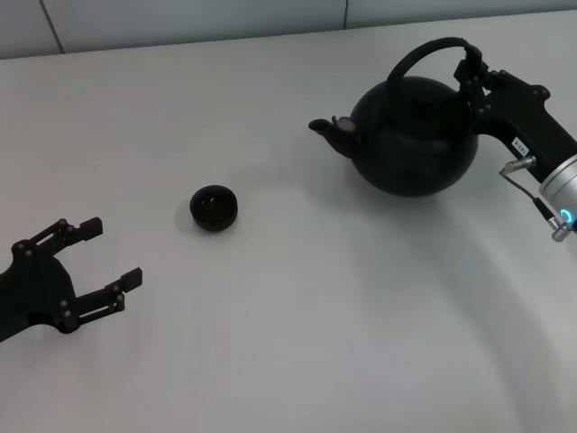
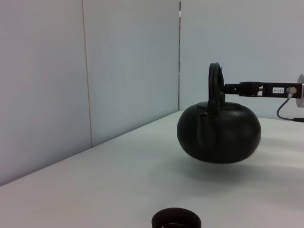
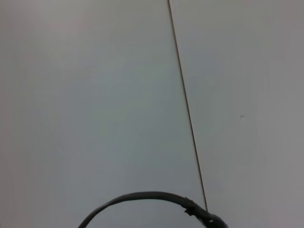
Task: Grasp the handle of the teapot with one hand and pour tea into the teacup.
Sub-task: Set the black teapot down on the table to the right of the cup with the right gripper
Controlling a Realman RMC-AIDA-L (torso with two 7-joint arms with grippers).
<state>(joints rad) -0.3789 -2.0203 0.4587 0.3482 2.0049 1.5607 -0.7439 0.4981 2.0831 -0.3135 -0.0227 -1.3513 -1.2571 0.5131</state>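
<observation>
The black teapot [image 1: 415,135] is at the back right, its spout [image 1: 329,131] pointing left toward the teacup. In the left wrist view the teapot [image 2: 219,133] hangs a little above the table, with its shadow below. My right gripper [image 1: 471,77], the one with the white label, is shut on the right end of the arched handle [image 1: 424,51]. The handle also shows in the right wrist view [image 3: 142,197]. The small black teacup [image 1: 214,207] stands left of centre, apart from the pot. My left gripper [image 1: 113,253] is open and empty at the front left.
The white table [image 1: 297,343] stretches between the cup and the pot. A pale wall [image 2: 118,61] with a vertical seam rises behind the table's far edge. The teacup's rim [image 2: 176,219] shows close in the left wrist view.
</observation>
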